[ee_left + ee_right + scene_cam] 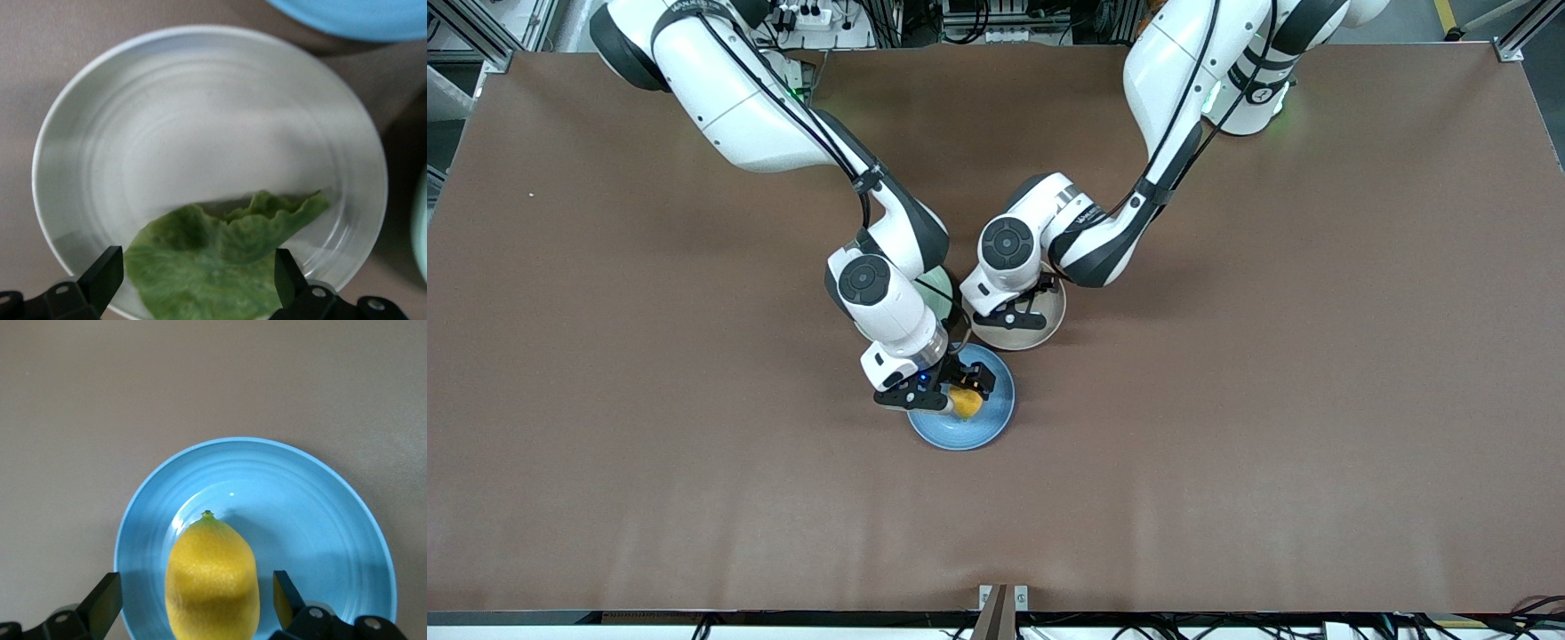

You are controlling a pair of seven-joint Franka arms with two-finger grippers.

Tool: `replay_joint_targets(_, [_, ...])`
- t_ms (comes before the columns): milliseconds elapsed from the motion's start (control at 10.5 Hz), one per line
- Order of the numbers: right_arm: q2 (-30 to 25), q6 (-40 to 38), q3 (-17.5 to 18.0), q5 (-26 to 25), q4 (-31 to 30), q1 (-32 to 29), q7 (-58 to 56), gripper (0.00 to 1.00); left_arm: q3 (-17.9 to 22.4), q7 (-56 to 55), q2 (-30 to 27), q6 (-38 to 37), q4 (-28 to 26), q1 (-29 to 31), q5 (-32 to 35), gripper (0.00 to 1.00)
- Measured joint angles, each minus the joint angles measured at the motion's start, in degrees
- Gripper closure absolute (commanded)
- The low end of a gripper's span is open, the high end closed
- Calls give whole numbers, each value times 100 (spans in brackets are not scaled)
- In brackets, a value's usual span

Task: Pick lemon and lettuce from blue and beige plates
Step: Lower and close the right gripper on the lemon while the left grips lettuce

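The lemon lies on the blue plate. My right gripper is low over that plate, open, with one finger on each side of the lemon and a gap to both. In the front view the lemon shows between the fingers of the right gripper on the blue plate. The lettuce lies at the edge of the beige plate. My left gripper is open, its fingers astride the leaf. The left gripper hides the lettuce on the beige plate in the front view.
A mint-green plate lies partly under my right arm, beside the beige plate and farther from the front camera than the blue one. The three plates sit close together at the table's middle. Bare brown table lies all around.
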Motion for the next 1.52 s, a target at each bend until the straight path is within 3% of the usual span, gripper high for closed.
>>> replay_joint_targets(380, [165, 137, 0, -191, 5, 1, 0, 0, 2, -96, 100, 246, 2, 0, 0, 0])
replay_joint_targets(475, [178, 138, 0, -216, 6, 3, 0, 28, 1, -104, 116, 273, 3, -2, 0, 0])
replay_joint_targets(570, [201, 138, 0, -256, 6, 9, 0, 41, 0, -114, 125, 279, 5, -15, 0, 0])
replay_joint_targets(759, [245, 141, 0, -300, 10, 20, 0, 85, -1, -127, 135, 280, 7, -63, 0, 0])
replay_joint_targets(1044, [256, 146, -20, -300, 41, 13, 0, 100, -1, -135, 171, 280, 8, -128, 0, 0])
replay_joint_targets(1234, [257, 142, -27, -297, 53, -16, 2, 100, -1, -168, 217, 281, 8, -150, 0, 100])
replay_joint_targets(1519, [234, -13, -32, -294, 188, -89, 221, 100, 6, -395, 215, 279, 33, -147, 0, 100])
